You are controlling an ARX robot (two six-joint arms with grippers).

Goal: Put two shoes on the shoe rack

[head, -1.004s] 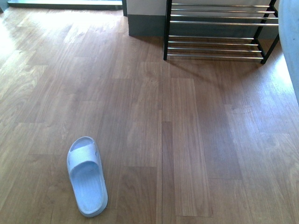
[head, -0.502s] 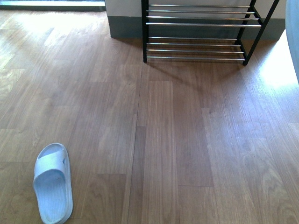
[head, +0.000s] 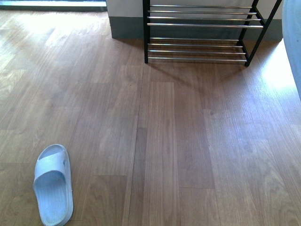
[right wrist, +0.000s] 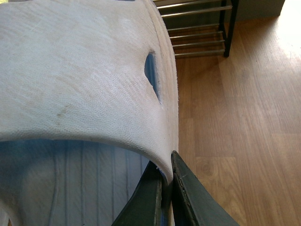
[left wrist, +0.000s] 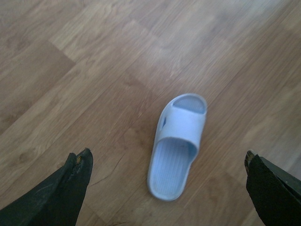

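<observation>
Shoe rack (head: pixel 195 24): stands on the wooden floor (head: pixel 188 141) against the far wall. Its chrome rods lie level, and no shoe shows on the rods in view.
Held slipper (right wrist: pixel 80 70): pale blue, raised off the floor in front of the shoe rack and off its right end. It fills most of the right wrist view.
Right gripper (right wrist: pixel 168 165): jaws pinched narrow on the edge of the held slipper's strap. Judged reason: the strap is the one thin, firm lip that narrow jaws can carry it by.
Loose slipper (head: pixel 52 184): flat on the floor, sole down, well apart from the shoe rack and out beyond its left end.
Left gripper (left wrist: pixel 165 154): jaws wide, holding nothing, hanging above the loose slipper (left wrist: pixel 178 141) with one finger to each side. Judged reason: lined up for a descent.
Stage: judged early, one slipper carried and one to be collected, neither yet racked.
Risk: an edge pinch on the strap may let the held slipper swing or slip on approach to the rods.
</observation>
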